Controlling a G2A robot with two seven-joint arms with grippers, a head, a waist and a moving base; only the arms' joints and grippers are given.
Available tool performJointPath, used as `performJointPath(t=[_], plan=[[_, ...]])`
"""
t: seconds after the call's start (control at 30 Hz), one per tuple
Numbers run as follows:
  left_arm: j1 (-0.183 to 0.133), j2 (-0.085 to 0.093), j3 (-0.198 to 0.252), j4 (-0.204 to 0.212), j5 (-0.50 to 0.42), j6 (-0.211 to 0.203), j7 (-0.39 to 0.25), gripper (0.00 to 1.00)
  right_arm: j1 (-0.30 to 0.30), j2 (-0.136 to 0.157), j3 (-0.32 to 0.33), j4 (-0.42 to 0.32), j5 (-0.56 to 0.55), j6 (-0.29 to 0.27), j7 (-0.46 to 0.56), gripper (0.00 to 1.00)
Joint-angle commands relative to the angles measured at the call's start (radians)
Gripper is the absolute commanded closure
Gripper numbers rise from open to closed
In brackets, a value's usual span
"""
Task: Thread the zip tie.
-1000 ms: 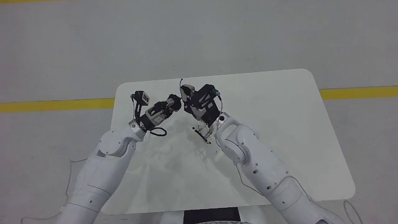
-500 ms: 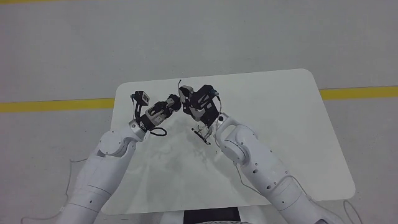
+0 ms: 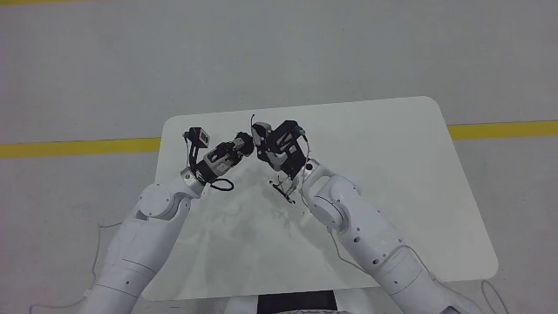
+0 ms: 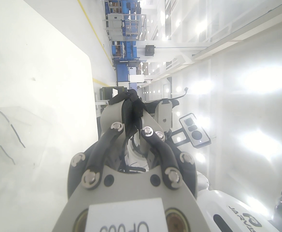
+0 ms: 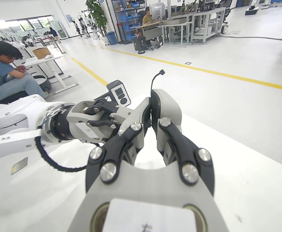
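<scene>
Tie (image 5: 152, 83) pinched mid-air over the surface (image 3: 392, 148)
Right fingers (image 5: 166, 107) clamped on it, left fingers (image 4: 110, 117) closed too; spare ties (image 4: 17, 135) in a clear tray (image 4: 34, 131). Basically nothing moved since before.

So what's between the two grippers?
Only the black zip tie: the right wrist view shows the right gripper shut on it, with the left gripper close behind. In the top view their tips nearly meet.

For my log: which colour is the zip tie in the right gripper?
The zip tie is black, clearest in right wrist view.
</scene>
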Motion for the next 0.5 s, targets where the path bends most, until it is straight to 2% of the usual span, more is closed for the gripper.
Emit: performJointPath(t=[0.0,0.3,0.47], plan=[[0.000,0.000,0.000,0.000,0.000,0.000,0.000,1.00,-0.001,0.000,0.000,0.002,0.000,0.001,0.003,1.00],[0.000,0.000,0.000,0.000,0.000,0.000,0.000,1.00,-0.004,0.001,0.007,-0.003,-0.016,0.020,0.002,1.00],[0.000,0.000,0.000,0.000,0.000,0.000,0.000,1.00,-0.006,0.001,0.000,-0.002,-0.007,-0.001,0.023,1.00]])
